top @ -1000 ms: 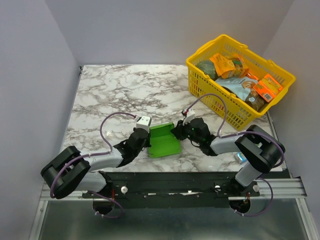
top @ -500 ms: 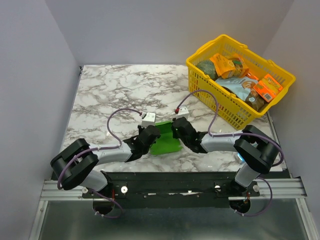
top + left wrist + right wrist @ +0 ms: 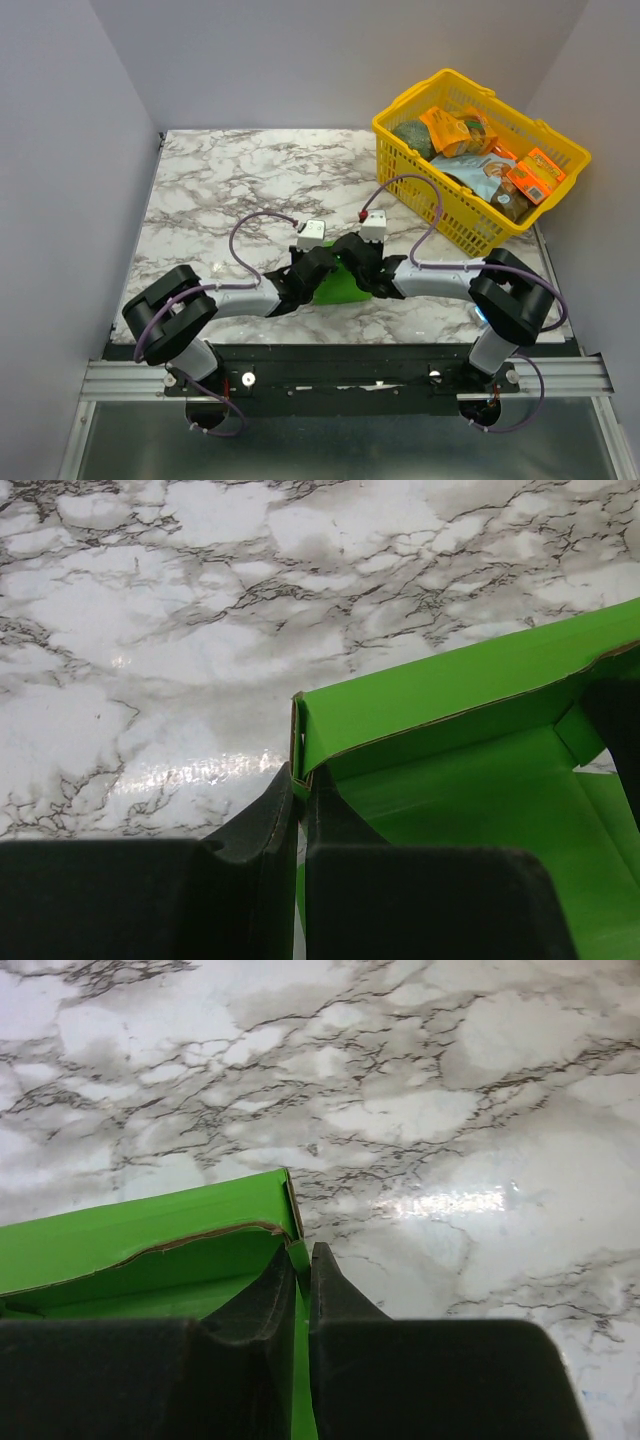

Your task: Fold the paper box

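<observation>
The bright green paper box [image 3: 338, 285] sits on the marble table near the front edge, mostly hidden between the two arms in the top view. My left gripper [image 3: 312, 270] is shut on the box's left side wall; in the left wrist view that gripper [image 3: 299, 776] pinches the thin wall at the corner of the paper box [image 3: 470, 750], whose far wall stands upright. My right gripper [image 3: 357, 268] is shut on the right side wall; the right wrist view shows the right gripper [image 3: 302, 1257] clamped on the card at the corner of the paper box [image 3: 150, 1235].
A yellow plastic basket [image 3: 400, 130] full of packaged goods stands at the back right of the marble table [image 3: 240, 180]. A small blue-and-white item [image 3: 479, 314] lies by the right arm's base. Grey walls enclose the table on three sides.
Both grippers moved a little to the right and slightly away from the bases. The right gripper's jaws closed onto the right wall.
</observation>
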